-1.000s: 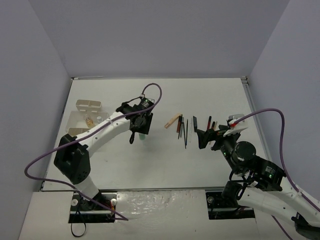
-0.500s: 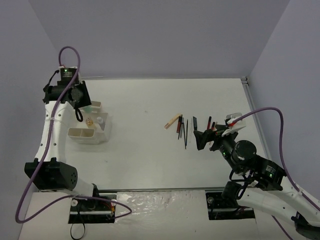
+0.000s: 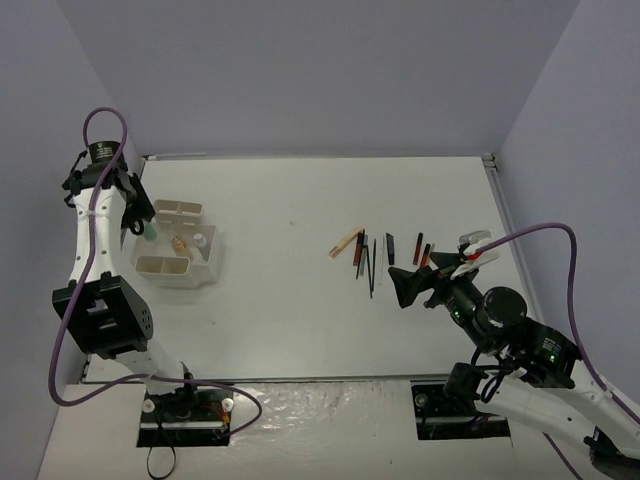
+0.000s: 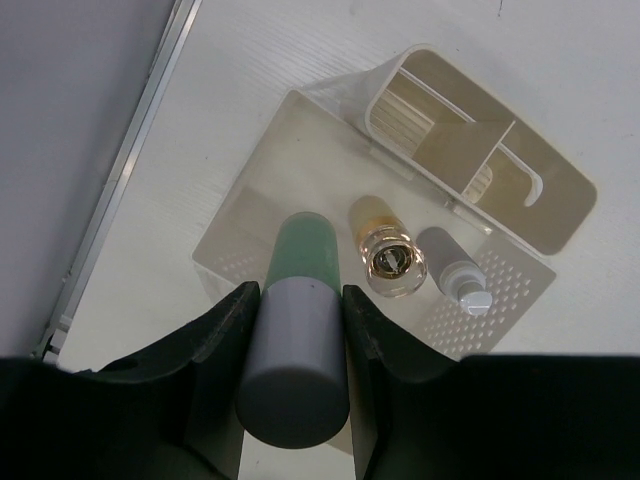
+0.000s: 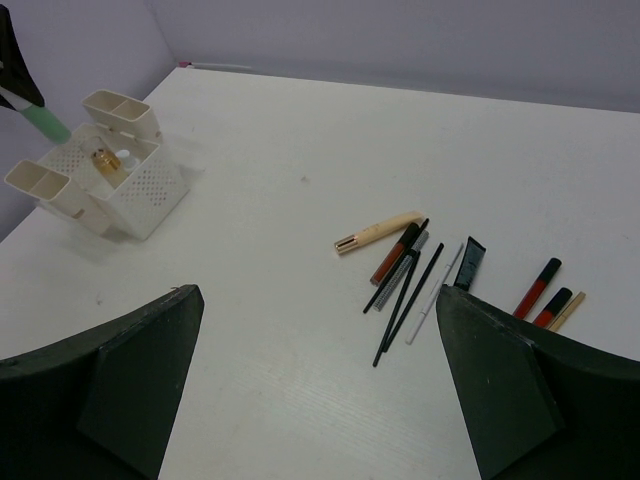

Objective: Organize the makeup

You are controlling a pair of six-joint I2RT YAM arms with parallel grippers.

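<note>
- The right gripper (image 5: pixel 318 310) was seen in the lower right of the overhead view, above the table (image 3: pixel 290 320). Its jaws were spread wide with nothing between them.
- Just beyond it, right of centre, the loose makeup was laid in a row: a tan stick (image 5: pixel 378 231), thin black pencils (image 5: pixel 405 275), a black tube (image 5: pixel 470 262) and red tubes (image 5: pixel 540 285).
- At the far left, a green-and-grey tube (image 4: pixel 300 255) was clamped between the jaws of the left gripper (image 4: pixel 295 335) and held over the white tray (image 4: pixel 285 170).
- In the tray, an amber bottle (image 4: pixel 388 262) and a grey bottle (image 4: pixel 452 268) were set side by side.
</note>
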